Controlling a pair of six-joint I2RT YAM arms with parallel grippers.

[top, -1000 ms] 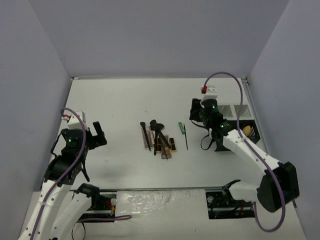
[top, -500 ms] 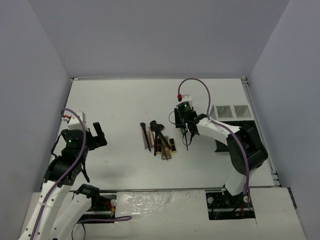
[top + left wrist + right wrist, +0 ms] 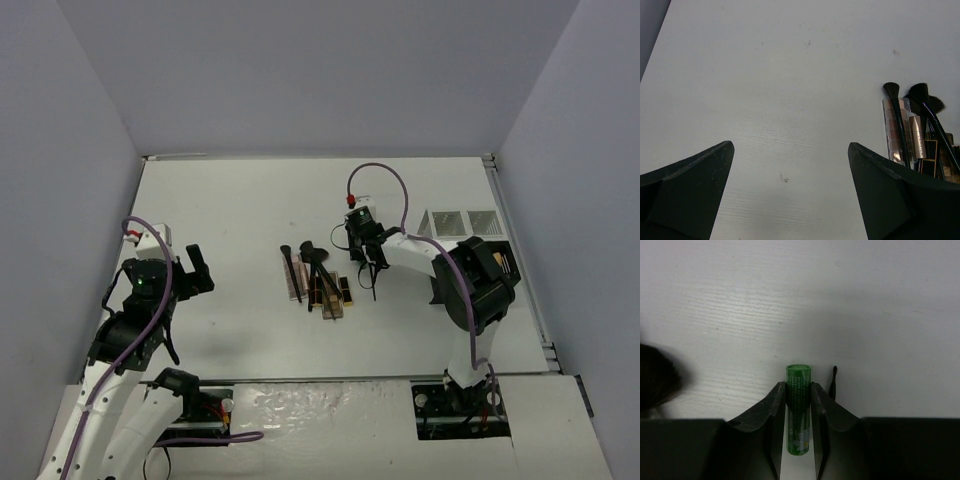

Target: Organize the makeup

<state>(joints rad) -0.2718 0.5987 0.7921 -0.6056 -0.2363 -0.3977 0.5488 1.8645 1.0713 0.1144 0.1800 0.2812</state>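
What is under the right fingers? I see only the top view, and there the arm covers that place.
Observer: The right wrist view shows a green tube lying flat between the right fingers, which stand against both of its sides.
Operator: Is anything near it that they could catch as well?
Observer: Yes, a thin black stick lies alongside the tube, just outside one finger and not between them.

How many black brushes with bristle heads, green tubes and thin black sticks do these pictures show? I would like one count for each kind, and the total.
black brushes with bristle heads: 4
green tube: 1
thin black stick: 1
Total: 6
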